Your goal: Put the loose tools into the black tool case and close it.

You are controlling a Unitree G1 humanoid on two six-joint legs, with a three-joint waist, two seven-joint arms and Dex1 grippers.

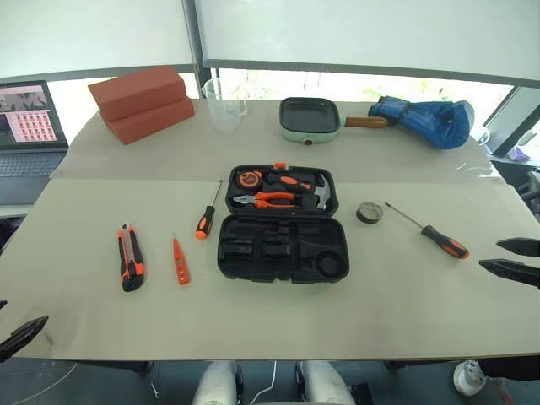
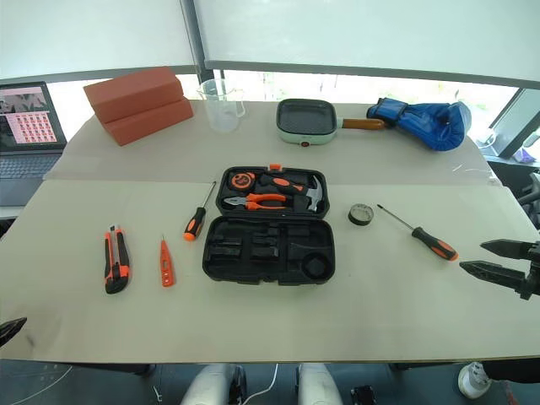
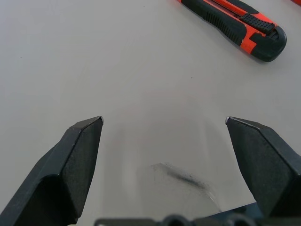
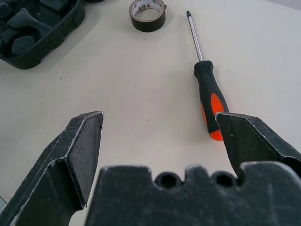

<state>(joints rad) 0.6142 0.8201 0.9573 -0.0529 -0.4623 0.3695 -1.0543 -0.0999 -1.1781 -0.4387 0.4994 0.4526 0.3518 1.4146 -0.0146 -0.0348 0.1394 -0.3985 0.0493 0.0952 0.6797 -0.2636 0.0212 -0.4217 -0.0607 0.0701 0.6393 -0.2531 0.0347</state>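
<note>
The black tool case (image 1: 287, 272) lies open at the table's middle; its near half has bare moulded slots. To its left lie a short screwdriver (image 1: 205, 216), a slim orange tester screwdriver (image 1: 180, 261) and an orange-and-black utility knife (image 1: 130, 258). To its right lie a roll of dark tape (image 1: 369, 213) and a long screwdriver (image 1: 432, 234). My left gripper (image 3: 164, 121) hovers open near the table's front left corner, short of the knife (image 3: 235, 21). My right gripper (image 1: 510, 258) is open at the right edge, just to the right of the long screwdriver's handle (image 4: 209, 101).
The case's far half holds orange-handled pliers (image 1: 268, 200), a hammer (image 1: 319, 192) and a tape measure (image 1: 248, 179). At the back stand red-brown blocks (image 1: 142, 103), a clear jug (image 1: 224, 103), a green-rimmed pan (image 1: 310, 118) and a blue glove (image 1: 426, 120). A laptop (image 1: 29, 126) sits far left.
</note>
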